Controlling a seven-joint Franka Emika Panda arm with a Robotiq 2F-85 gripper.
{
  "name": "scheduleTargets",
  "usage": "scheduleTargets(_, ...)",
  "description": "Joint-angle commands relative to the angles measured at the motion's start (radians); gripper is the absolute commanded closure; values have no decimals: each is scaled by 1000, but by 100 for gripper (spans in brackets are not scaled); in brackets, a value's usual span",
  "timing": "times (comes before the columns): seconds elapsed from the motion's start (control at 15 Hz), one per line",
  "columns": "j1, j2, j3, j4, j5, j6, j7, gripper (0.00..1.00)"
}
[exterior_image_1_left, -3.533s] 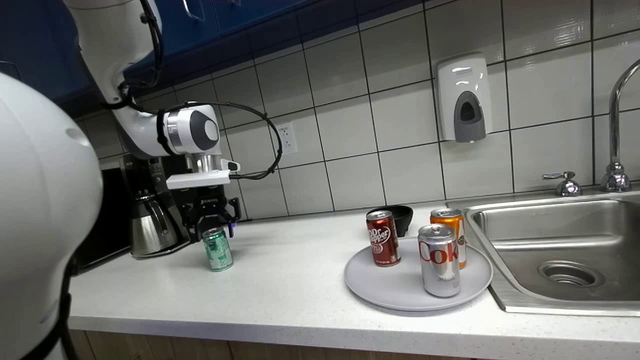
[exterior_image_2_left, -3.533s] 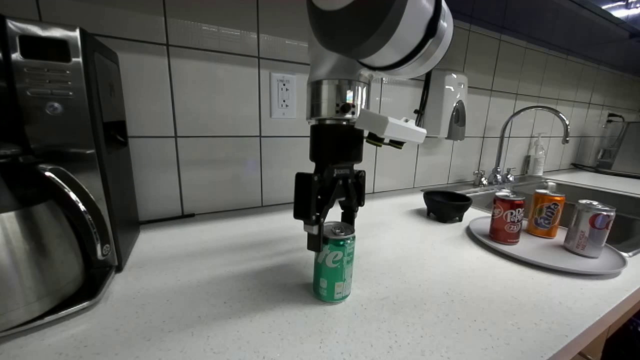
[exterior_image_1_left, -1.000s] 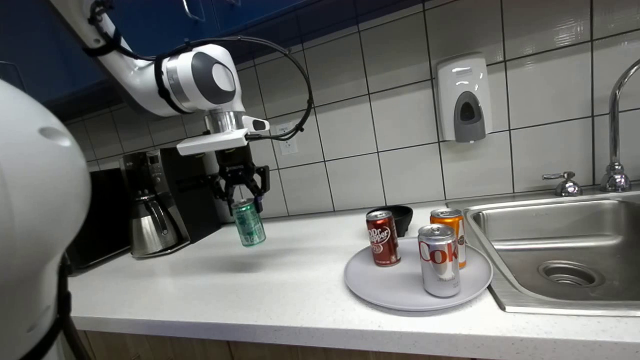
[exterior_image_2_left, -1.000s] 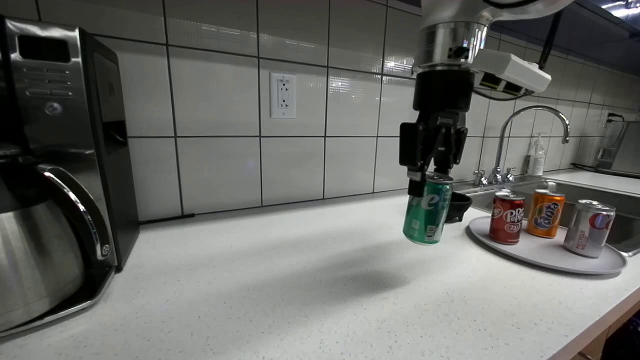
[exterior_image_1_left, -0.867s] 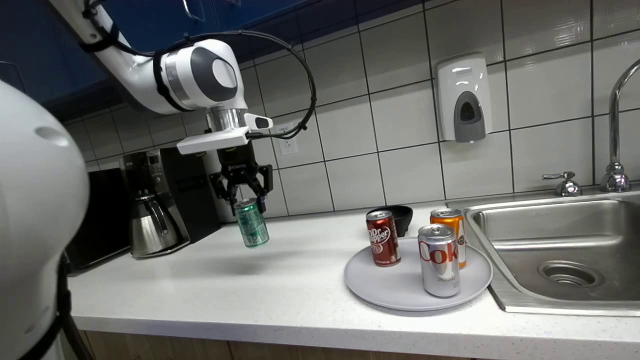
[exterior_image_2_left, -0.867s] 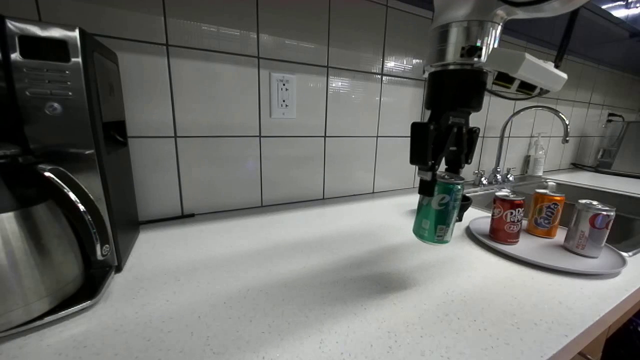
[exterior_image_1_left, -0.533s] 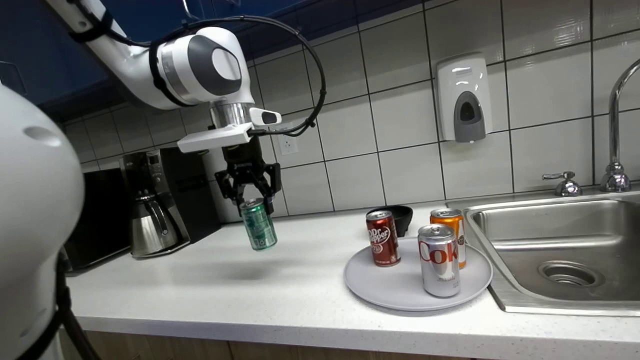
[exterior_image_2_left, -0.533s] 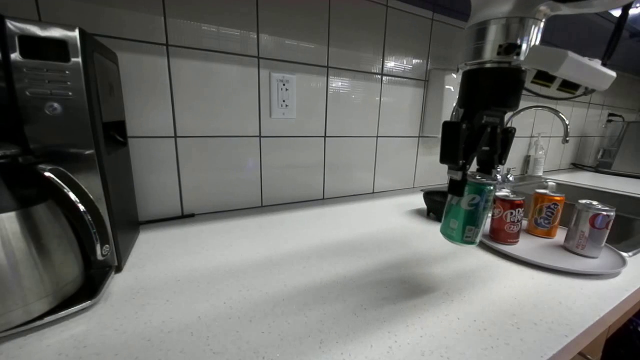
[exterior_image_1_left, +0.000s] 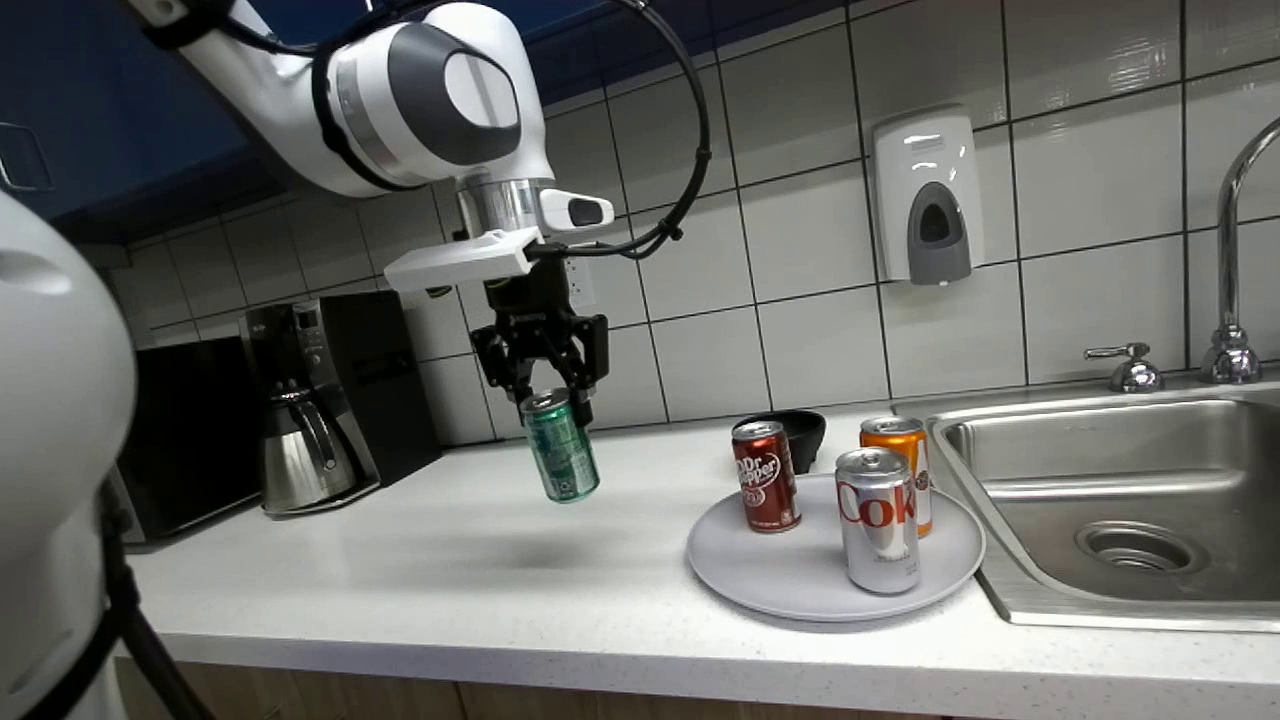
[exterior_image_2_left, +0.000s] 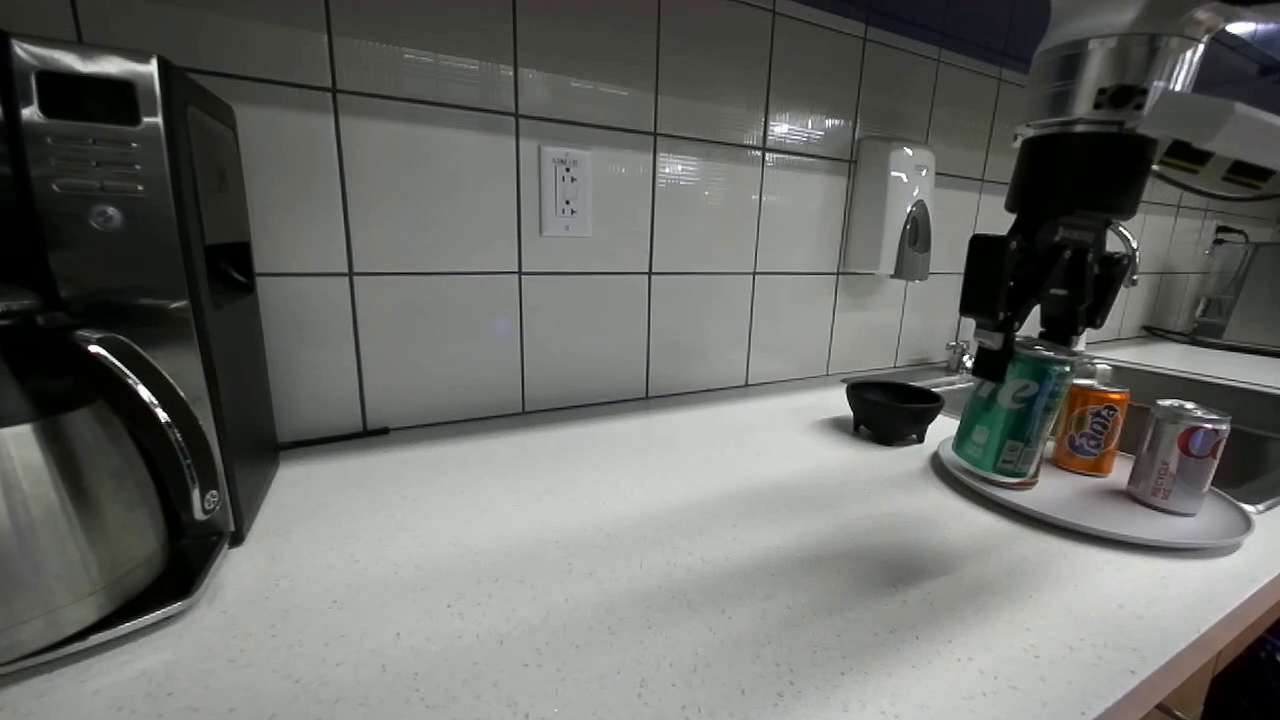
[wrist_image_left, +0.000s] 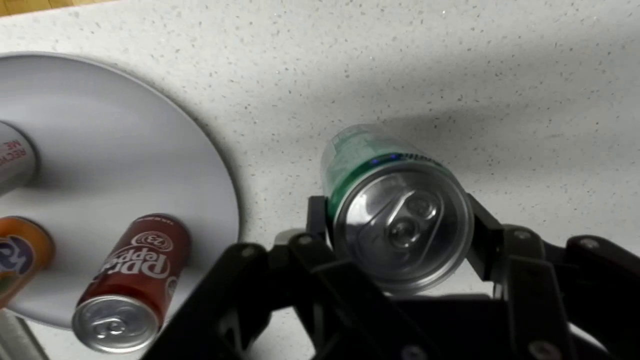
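In an exterior view, your held can (exterior_image_1_left: 562, 448): left of plate (exterior_image_1_left: 780, 575). On plate: Dr Pepper (exterior_image_1_left: 766, 485) left, Coke (exterior_image_1_left: 878, 530) near, Fanta (exterior_image_1_left: 912, 448) behind Coke. Sink (exterior_image_1_left: 1150, 612) right.

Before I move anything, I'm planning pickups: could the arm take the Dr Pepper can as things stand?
Probably not yet: the tool is closed on the green can, held above the counter. The Dr Pepper can looks free, standing on the plate with its top uncovered.
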Motion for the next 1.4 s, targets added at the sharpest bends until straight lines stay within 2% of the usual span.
scheduleTargets(0.0, -51, -78, -16, -50, -17, 15, 26, 60)
scheduleTargets(0.8, -191, -54, -53, -30, -81, 8, 107, 60)
scheduleTargets(1.33, -247, -3, -63, 8, -122, 2, 184, 60)
